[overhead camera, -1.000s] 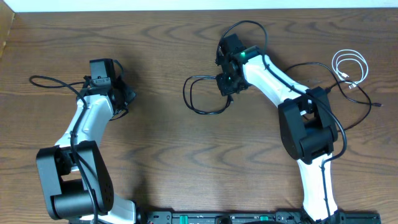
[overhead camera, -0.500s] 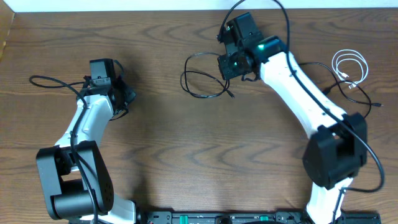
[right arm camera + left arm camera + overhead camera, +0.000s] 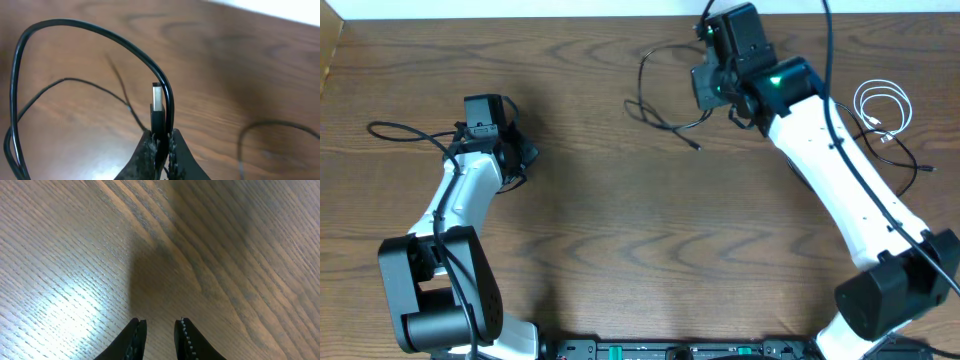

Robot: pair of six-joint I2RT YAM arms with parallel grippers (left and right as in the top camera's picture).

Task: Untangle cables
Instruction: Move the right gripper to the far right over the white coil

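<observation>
Two black cables (image 3: 75, 23) and one white cable (image 3: 858, 102) were counted. An upright plug (image 3: 157, 107) was pinched by the right gripper (image 3: 160, 139); the left gripper (image 3: 161, 324) was slightly parted, empty.

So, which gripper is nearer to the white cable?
Right. The right gripper, holding a black cable, is on the same table half as the white cable; the left gripper is on the opposite half.

Brown wood-grain table (image 3: 620, 250), white strip (image 3: 520, 8) along far edge
</observation>
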